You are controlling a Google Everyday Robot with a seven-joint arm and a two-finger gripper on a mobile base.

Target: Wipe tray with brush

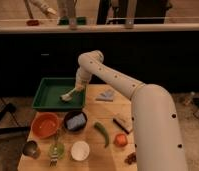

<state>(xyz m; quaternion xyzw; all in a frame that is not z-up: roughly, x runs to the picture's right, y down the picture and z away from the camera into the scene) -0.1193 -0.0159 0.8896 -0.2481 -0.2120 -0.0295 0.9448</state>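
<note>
The dark-green tray (47, 93) lies at the back left of the wooden table. The pale brush (69, 95) is inside it near its right side, head down on the tray floor, handle slanting up to the right. My gripper (81, 86) reaches down over the tray's right rim at the top of the brush handle and appears closed on it. The white arm (118, 80) runs in from the lower right.
An orange bowl (44, 125) and a dark bowl with a blue sponge (75, 120) sit in front of the tray. A green pepper (102, 133), a tomato (121, 140), a white cup (80, 150), a grey cloth (107, 95) and a dark block (122, 123) lie on the table.
</note>
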